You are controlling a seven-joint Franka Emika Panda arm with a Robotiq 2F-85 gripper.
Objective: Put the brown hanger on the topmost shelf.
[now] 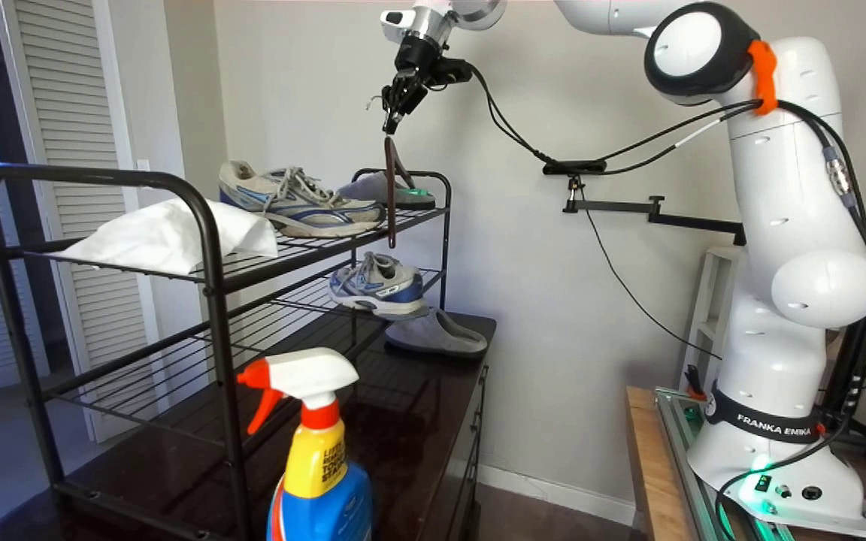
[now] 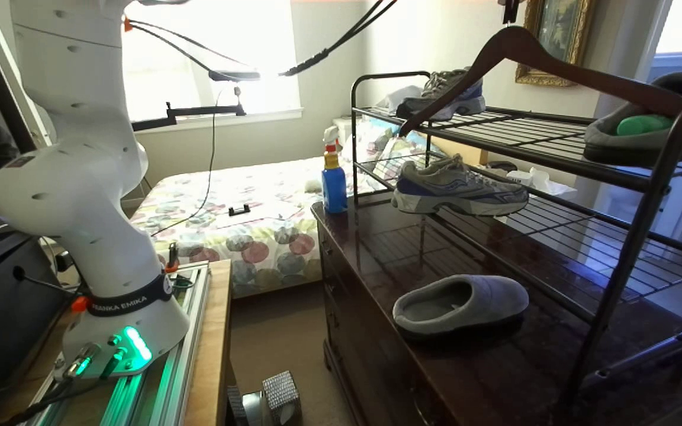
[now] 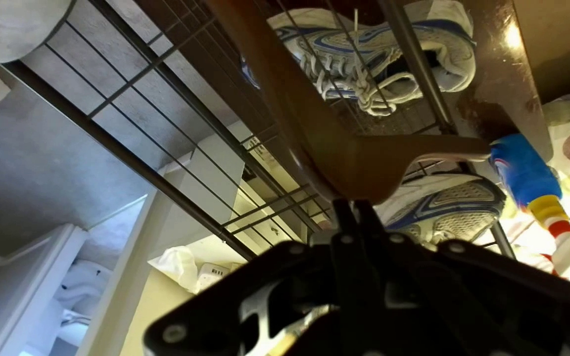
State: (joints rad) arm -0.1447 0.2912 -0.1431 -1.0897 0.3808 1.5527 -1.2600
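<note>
The brown hanger [image 1: 392,199] hangs upright from my gripper [image 1: 391,126], which is shut on it at the hook; a bit of the hook sticks out beside the fingers. In an exterior view the hanger [image 2: 515,44] spreads its arms across the topmost shelf [image 2: 518,131] of the black rack, between a sneaker and a slipper. My fingertips [image 2: 510,15] are at the top edge there. In the wrist view the closed fingers [image 3: 353,203] meet the hanger's middle [image 3: 334,158], with the shelf wires below. I cannot tell whether the hanger touches the rack or shoes.
The topmost shelf bears a white bag [image 1: 170,233], a sneaker [image 1: 305,203] and a grey slipper [image 2: 625,133] with a green thing inside. A sneaker [image 2: 459,186] is on the lower tier. A slipper [image 2: 465,305] and spray bottle [image 2: 334,183] stand on the dresser.
</note>
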